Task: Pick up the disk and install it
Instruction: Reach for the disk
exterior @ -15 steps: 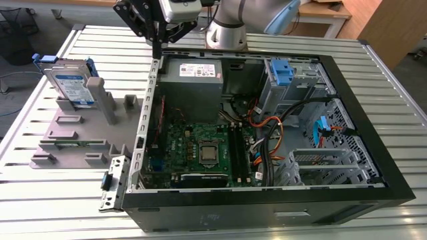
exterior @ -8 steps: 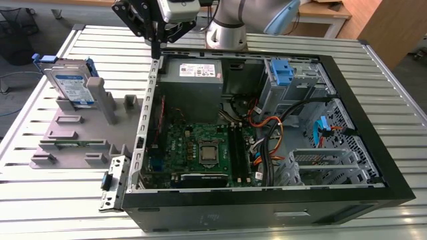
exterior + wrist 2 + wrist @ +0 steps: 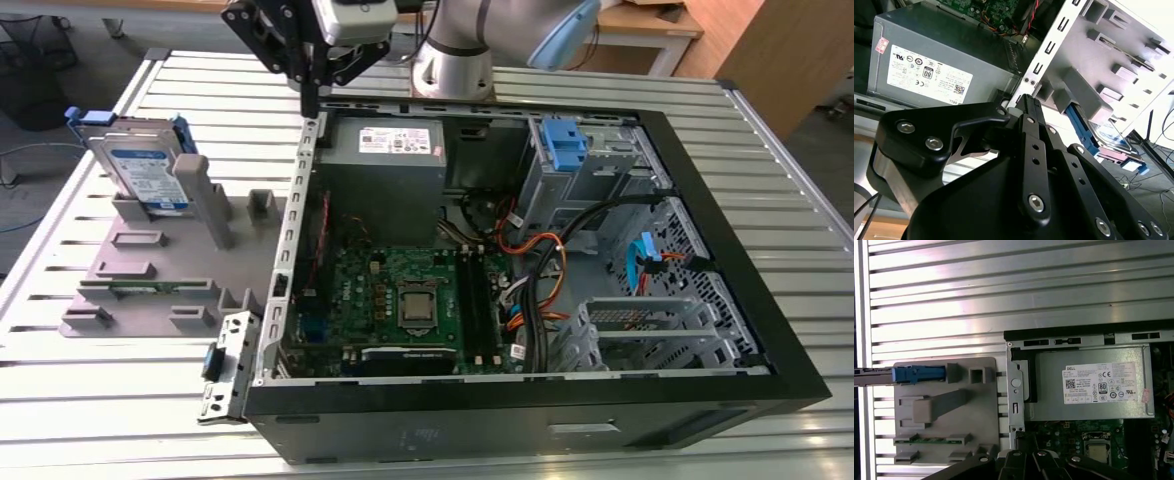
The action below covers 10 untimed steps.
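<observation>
Disk (image 3: 143, 168) stands on edge in a grey rack (image 3: 147, 275), at the exterior view's left of the case (image 3: 534, 430). The hand (image 3: 310, 110), closed and empty, hovers by the case corner. The disk is likely rigid, dense and shock-sensitive, best gripped by its blue carrier edges.

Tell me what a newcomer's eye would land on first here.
The open computer case sits in the middle of the exterior view, its green motherboard bare. At the exterior view's left the disk stands on edge in a grey fixture. The tool, shut and empty, hangs above the case's wall beside the grey power supply.
</observation>
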Available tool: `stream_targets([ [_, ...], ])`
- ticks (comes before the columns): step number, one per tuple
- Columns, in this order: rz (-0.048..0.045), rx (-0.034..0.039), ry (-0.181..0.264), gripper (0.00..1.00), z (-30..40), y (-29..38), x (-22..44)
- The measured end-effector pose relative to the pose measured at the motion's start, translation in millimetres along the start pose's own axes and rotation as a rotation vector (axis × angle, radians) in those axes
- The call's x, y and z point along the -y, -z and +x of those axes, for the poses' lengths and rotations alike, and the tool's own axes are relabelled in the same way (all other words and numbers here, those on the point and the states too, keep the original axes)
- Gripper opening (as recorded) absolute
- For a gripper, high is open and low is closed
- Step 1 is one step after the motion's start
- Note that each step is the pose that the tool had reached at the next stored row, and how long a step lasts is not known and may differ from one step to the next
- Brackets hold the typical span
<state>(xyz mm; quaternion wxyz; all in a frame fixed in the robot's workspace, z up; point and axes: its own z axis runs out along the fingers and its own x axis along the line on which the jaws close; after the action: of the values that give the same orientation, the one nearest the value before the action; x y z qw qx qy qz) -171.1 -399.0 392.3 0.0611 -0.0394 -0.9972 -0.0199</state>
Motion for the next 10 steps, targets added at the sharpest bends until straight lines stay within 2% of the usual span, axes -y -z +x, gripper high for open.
stream_targets([
  [10,0.0000,0.0001,0.000,0.11,10.7,-1.5,0.8],
])
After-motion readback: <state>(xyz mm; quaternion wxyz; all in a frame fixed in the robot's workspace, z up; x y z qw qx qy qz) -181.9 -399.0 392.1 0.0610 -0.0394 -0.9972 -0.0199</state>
